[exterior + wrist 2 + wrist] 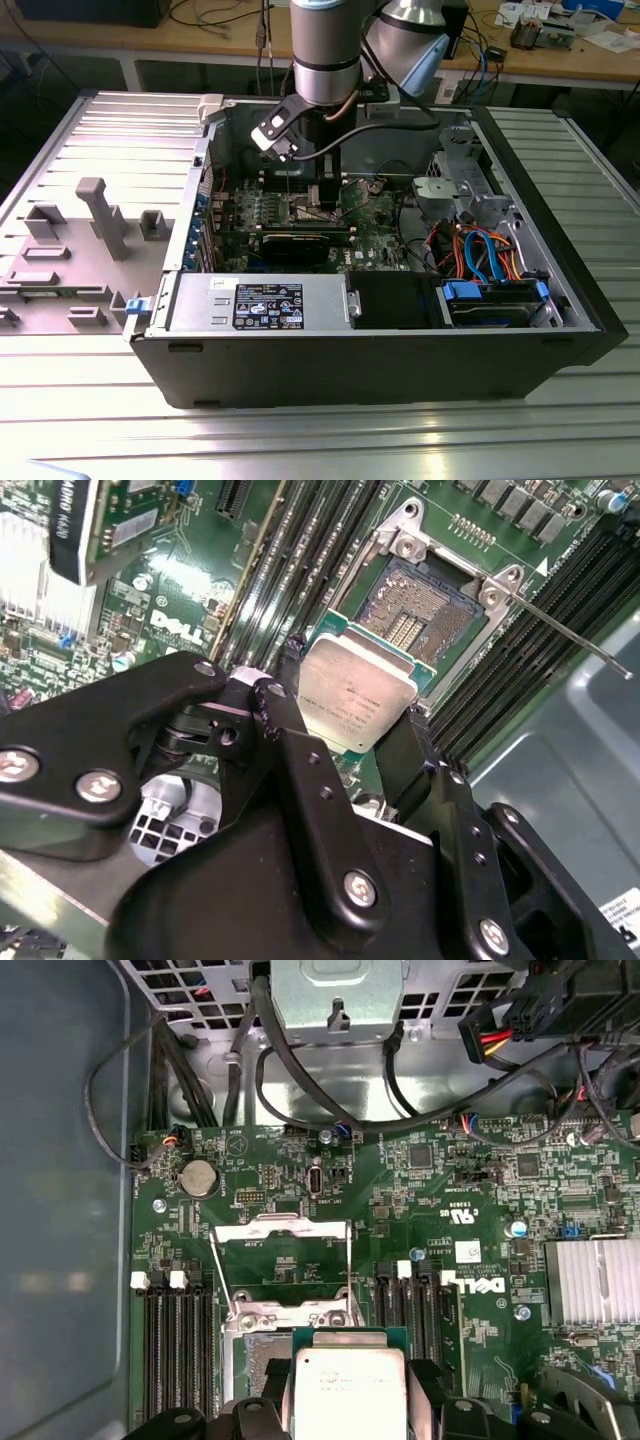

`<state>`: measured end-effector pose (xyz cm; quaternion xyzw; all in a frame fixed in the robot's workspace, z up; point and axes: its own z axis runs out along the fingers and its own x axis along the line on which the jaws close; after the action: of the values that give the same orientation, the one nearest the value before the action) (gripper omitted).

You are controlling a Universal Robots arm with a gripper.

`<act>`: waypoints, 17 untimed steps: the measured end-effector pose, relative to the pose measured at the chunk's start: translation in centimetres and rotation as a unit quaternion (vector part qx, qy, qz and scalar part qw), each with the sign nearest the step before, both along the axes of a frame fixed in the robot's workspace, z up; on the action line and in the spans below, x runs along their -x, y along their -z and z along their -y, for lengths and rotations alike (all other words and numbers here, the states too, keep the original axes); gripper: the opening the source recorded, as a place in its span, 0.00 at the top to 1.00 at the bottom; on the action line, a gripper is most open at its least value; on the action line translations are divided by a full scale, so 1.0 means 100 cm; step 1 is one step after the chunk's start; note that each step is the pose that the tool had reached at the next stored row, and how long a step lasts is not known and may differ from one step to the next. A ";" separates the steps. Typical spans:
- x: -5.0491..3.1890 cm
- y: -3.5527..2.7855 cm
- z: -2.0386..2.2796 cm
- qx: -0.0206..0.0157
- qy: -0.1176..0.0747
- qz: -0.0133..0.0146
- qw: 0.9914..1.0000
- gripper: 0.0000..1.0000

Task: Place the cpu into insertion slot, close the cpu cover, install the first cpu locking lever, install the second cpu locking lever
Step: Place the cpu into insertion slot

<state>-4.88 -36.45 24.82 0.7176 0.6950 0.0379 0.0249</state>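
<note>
Noted chip [355,692] pinched at two opposite edges by gripper [345,712], poised over one edge of the bare socket [425,605], not seated. Found cover [283,1228] swung back clear, memory slots [300,570] crowding both flanks, one thin locking lever [560,630] jutting aside. Logged arm [325,50] standing vertical inside the open case [400,360], upper centre of exterior view.

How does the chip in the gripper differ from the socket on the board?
The chip has a plain dull silver top; the socket shows a dark centre of fine contacts inside a silvery rim. The chip is clamped in the gripper; the socket is fixed in the green board, uncovered and empty. Both are square and close in size.
</note>
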 end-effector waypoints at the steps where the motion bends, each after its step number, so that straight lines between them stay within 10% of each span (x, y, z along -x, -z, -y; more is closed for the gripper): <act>1: 0.0001 0.0009 -0.0006 0.000 -0.001 0.000 1.000 0.45; 17: 0.0069 0.0147 -0.0232 0.000 -0.018 0.005 1.000 0.45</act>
<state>-5.57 -34.13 23.35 0.7049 0.7075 0.0424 0.0278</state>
